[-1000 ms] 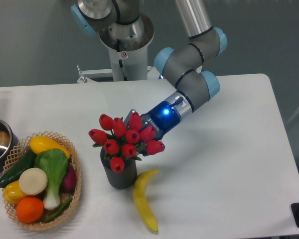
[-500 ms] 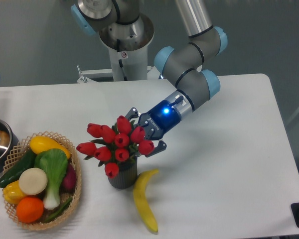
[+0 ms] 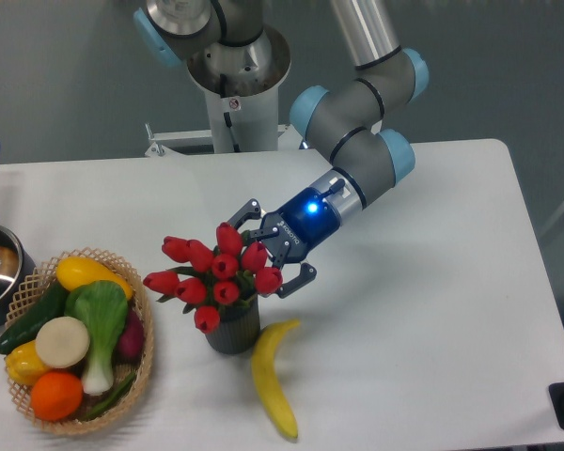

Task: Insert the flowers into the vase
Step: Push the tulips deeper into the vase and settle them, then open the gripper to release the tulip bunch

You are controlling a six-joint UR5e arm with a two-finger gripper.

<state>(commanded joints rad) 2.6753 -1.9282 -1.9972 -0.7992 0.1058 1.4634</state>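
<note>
- Flowers (image 3: 211, 277) stand in the vase (image 3: 232, 329), spilling past its left rim.
- Tool (image 3: 277, 247), fingers spread, sits just right of the flowers.
- Banana (image 3: 271, 378) lies near the vase's right side.

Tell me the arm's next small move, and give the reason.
Probably back the gripper away up and to the right, clear of the blooms. The flowers already sit in the vase, leaning left, and the gripper's fingers are spread open beside them, apparently holding nothing. Pulling out along the arm's own line should avoid brushing the buds or tipping the vase.
</note>
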